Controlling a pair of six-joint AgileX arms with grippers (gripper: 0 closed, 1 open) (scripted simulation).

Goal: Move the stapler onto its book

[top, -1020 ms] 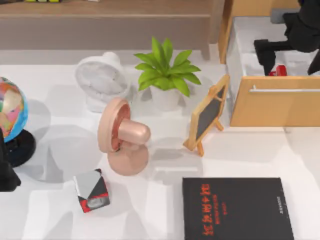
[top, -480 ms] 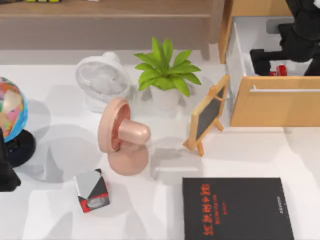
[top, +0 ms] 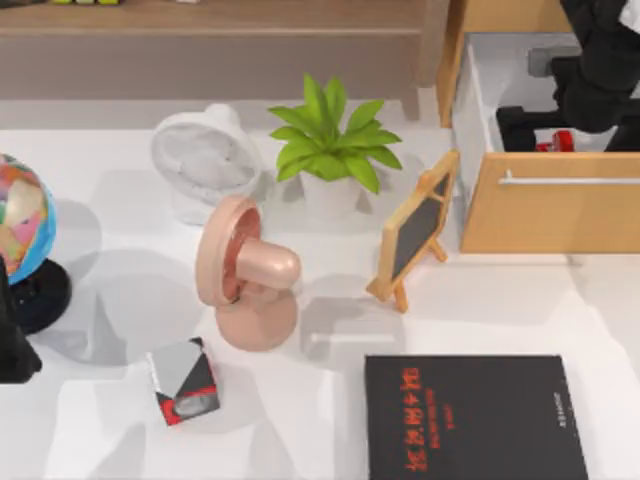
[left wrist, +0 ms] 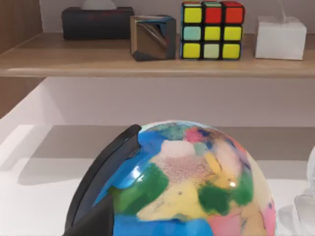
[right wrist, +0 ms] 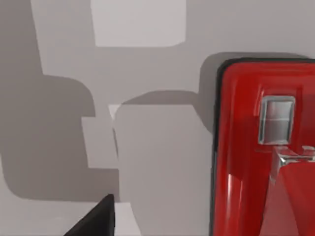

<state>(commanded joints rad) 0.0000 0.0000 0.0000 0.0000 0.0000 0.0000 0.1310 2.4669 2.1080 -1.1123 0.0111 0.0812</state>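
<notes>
Inside the open wooden drawer [top: 545, 215] at the table's far right, your right gripper [top: 556, 122] hangs over the red stapler [top: 560, 141]; its finger state and the stapler's axis cannot be told. Your black book [top: 475, 418] lies flat at the near edge, well apart.

One stapler [top: 556, 141], one book [top: 473, 417], two fans [top: 205, 160], one globe [top: 20, 220], one plant [top: 333, 137].

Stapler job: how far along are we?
Early. Done: the drawer at the top view's upper right is open, and the right gripper is down inside it at the stapler. In hand: the grasp itself; I cannot tell whether it is closed yet. Left: lift the stapler out and set it on the book, which lies bare. The left arm is parked by the globe.
</notes>
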